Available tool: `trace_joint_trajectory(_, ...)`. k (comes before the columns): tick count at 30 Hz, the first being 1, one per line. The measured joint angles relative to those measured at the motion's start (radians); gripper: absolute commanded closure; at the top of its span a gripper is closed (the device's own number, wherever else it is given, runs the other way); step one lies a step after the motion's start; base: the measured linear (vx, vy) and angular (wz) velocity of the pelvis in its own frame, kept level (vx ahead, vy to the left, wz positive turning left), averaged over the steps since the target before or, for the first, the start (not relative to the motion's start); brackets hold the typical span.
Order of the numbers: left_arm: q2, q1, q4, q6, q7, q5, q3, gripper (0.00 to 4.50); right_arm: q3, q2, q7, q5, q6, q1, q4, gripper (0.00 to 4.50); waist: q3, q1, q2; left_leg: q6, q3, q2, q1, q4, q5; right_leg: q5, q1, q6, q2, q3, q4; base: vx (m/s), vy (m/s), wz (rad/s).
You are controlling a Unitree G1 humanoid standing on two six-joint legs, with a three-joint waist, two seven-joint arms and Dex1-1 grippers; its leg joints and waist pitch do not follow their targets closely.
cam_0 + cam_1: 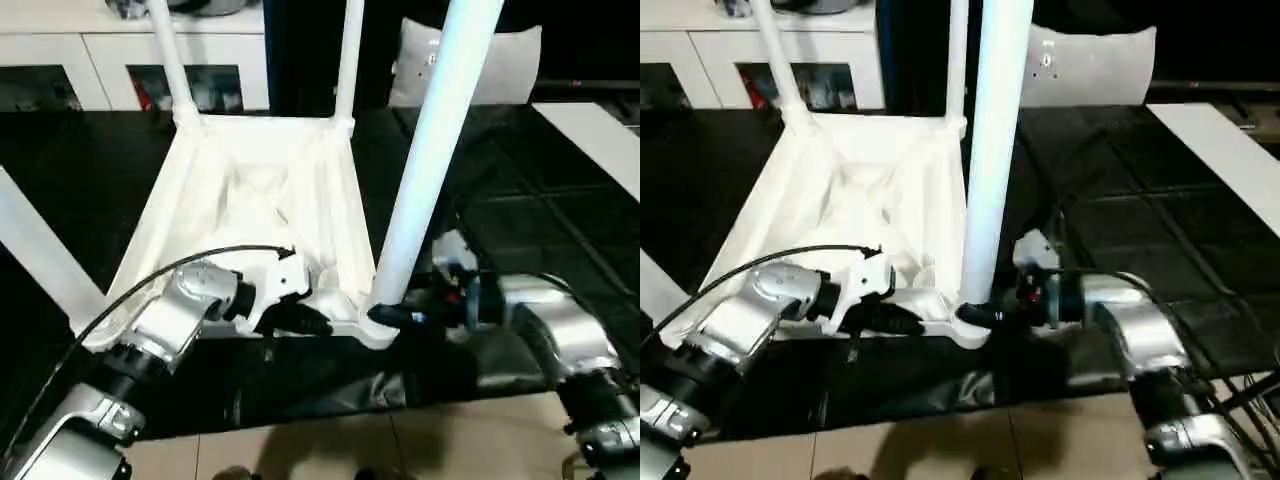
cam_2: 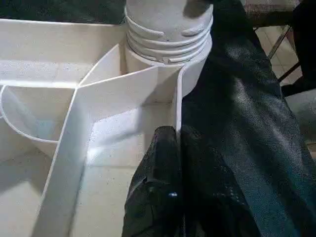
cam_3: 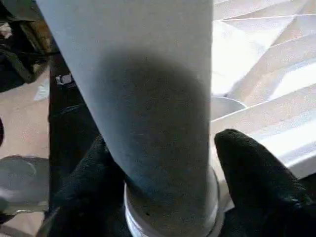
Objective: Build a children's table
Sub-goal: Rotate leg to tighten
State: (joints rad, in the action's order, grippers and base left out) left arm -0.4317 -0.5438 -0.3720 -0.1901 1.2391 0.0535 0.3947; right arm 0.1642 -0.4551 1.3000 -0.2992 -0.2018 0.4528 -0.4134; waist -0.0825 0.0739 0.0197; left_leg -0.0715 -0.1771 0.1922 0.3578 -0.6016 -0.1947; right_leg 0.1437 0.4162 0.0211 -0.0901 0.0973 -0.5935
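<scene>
My left gripper (image 1: 318, 322) pinches the tabletop (image 1: 250, 190) rim; my right gripper (image 3: 163, 197) straddles the leg (image 1: 425, 160), needing twisting next.

The children's table (image 1: 255, 215) lies upside down in front of me on a black mat, all white, its ribbed underside facing up. Two far legs (image 1: 168, 55) stand upright in their corner sockets. A third leg (image 1: 430, 150) rises from the near right socket (image 2: 170, 47), its threaded end partly seated. A fourth leg (image 1: 40, 255) slants at the left edge.
</scene>
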Motion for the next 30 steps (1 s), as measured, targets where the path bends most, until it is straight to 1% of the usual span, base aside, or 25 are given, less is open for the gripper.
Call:
trace_joint_trajectory(5, 0.001, -0.001, -0.001, 0.000, 0.002, -0.001, 0.000, 4.50, -0.001, 0.001, 0.037, -0.010, -0.002, 0.013, -0.032, 2.20, 0.000, 0.003, 0.000, 0.000, 0.000, 0.000, 0.000, 0.000, 0.000, 0.000, 0.000, 0.000, 0.000, 0.000, 0.000, 0.000, 0.000, 0.00)
trace_joint_trajectory(9, 0.007, -0.002, 0.001, -0.024, 0.000, 0.002, -0.003, 4.50, -0.005, -0.003, 0.041, -0.012, 0.002, 0.009, -0.028, 2.34, 0.000, 0.007, 0.000, 0.000, 0.000, 0.000, 0.000, 0.000, 0.000, 0.000, 0.000, 0.000, 0.000, 0.000, 0.000, 0.000, 0.000, 0.00)
trace_joint_trajectory(12, 0.015, -0.006, 0.003, -0.063, -0.004, 0.009, -0.006, 4.50, -0.019, -0.002, 0.020, -0.012, -0.022, -0.015, 0.009, 2.38, 0.000, 0.011, -0.001, 0.000, 0.000, 0.000, -0.001, 0.000, 0.000, 0.000, -0.001, 0.000, 0.000, 0.000, 0.000, 0.000, 0.000, 0.00)
trace_joint_trajectory(14, 0.025, -0.008, 0.006, -0.099, -0.017, 0.011, -0.012, 4.50, -0.029, 0.015, -0.034, -0.010, -0.040, -0.032, 0.041, 2.39, 0.001, 0.008, -0.001, 0.000, 0.000, 0.000, -0.003, 0.000, 0.000, 0.001, -0.001, -0.001, 0.000, 0.000, 0.000, 0.000, 0.000, 0.00)
trace_joint_trajectory(15, 0.027, -0.009, 0.007, -0.115, -0.028, 0.010, -0.017, 4.50, -0.031, 0.025, -0.065, -0.007, -0.052, -0.034, 0.050, 2.40, 0.001, 0.004, -0.001, 0.000, -0.001, 0.000, -0.003, 0.000, 0.000, 0.001, -0.002, -0.002, 0.000, 0.000, -0.001, 0.000, 0.000, 0.00)
trace_joint_trajectory(17, 0.052, -0.013, 0.005, -0.174, -0.089, 0.004, -0.038, 4.50, -0.048, 0.068, -0.182, 0.019, -0.084, -0.034, 0.070, 2.42, 0.001, -0.010, -0.002, 0.000, -0.001, 0.000, -0.007, 0.000, 0.000, 0.001, -0.004, -0.002, 0.000, 0.000, 0.000, 0.000, 0.000, 0.00)
trace_joint_trajectory(19, 0.110, -0.032, -0.008, -0.245, -0.200, -0.021, -0.066, 4.50, -0.085, 0.136, -0.369, 0.058, -0.124, -0.026, 0.076, 2.43, 0.001, -0.030, -0.002, -0.001, 0.000, 0.000, -0.007, -0.001, 0.000, 0.001, -0.004, -0.002, 0.000, 0.002, 0.002, 0.000, 0.000, 0.00)
trace_joint_trajectory(20, 0.136, -0.042, -0.015, -0.270, -0.240, -0.025, -0.071, 4.50, -0.098, 0.156, -0.431, 0.068, -0.138, -0.021, 0.076, 2.44, 0.000, -0.038, -0.002, -0.001, 0.001, 0.000, -0.007, -0.001, 0.000, 0.001, -0.004, -0.002, 0.000, 0.003, 0.005, 0.000, 0.000, 0.00)
trace_joint_trajectory(21, 0.168, -0.047, -0.020, -0.297, -0.284, -0.027, -0.081, 4.50, -0.112, 0.175, -0.498, 0.082, -0.154, -0.015, 0.078, 2.45, 0.000, -0.044, -0.003, -0.001, 0.003, 0.000, -0.006, 0.000, 0.000, 0.001, -0.005, -0.002, 0.000, 0.007, 0.011, 0.000, 0.000, 0.00)
trace_joint_trajectory(22, 0.218, -0.054, -0.030, -0.330, -0.355, -0.030, -0.098, 4.50, -0.129, 0.206, -0.591, 0.105, -0.169, -0.004, 0.079, 2.45, -0.001, -0.049, -0.006, -0.001, 0.007, 0.000, -0.005, 0.000, 0.000, 0.001, -0.008, -0.002, 0.000, 0.014, 0.019, 0.000, 0.000, 0.00)
trace_joint_trajectory(24, 0.273, -0.063, -0.045, -0.362, -0.430, -0.030, -0.115, 4.50, -0.144, 0.235, -0.690, 0.130, -0.182, 0.008, 0.080, 2.45, 0.000, -0.054, -0.009, -0.001, 0.011, 0.001, -0.002, 0.000, 0.000, 0.001, -0.009, -0.002, -0.002, 0.023, 0.026, 0.000, 0.000, 0.00)
trace_joint_trajectory(25, 0.295, -0.066, -0.047, -0.369, -0.461, -0.030, -0.115, 4.50, -0.150, 0.240, -0.722, 0.135, -0.182, 0.009, 0.081, 2.45, 0.000, -0.054, -0.011, 0.000, 0.012, 0.001, -0.003, 0.002, 0.000, 0.001, -0.009, -0.002, -0.002, 0.025, 0.031, 0.000, 0.000, 0.00)
trace_joint_trajectory(26, 0.303, -0.067, -0.047, -0.371, -0.472, -0.030, -0.115, 4.50, -0.154, 0.243, -0.733, 0.136, -0.182, 0.009, 0.084, 2.14, 0.000, -0.054, -0.013, 0.000, 0.012, 0.001, -0.002, 0.003, 0.000, 0.001, -0.009, -0.002, -0.002, 0.025, 0.033, 0.000, 0.000, 0.00)
trace_joint_trajectory(28, 0.306, -0.068, -0.047, -0.353, -0.483, -0.038, -0.105, 4.50, -0.160, 0.248, -0.748, 0.138, -0.182, 0.002, 0.099, 1.82, 0.000, -0.049, -0.015, 0.000, 0.011, 0.001, -0.001, 0.004, 0.000, -0.001, -0.009, -0.001, -0.002, 0.023, 0.033, 0.000, 0.000, 0.00)
trace_joint_trajectory(30, 0.299, -0.068, -0.044, -0.324, -0.475, -0.050, -0.090, 4.50, -0.167, 0.249, -0.744, 0.130, -0.190, -0.021, 0.134, 1.80, 0.000, -0.040, -0.016, 0.000, 0.011, 0.000, -0.001, 0.006, 0.000, -0.002, -0.009, -0.001, -0.002, 0.023, 0.033, 0.000, 0.000, 0.00)
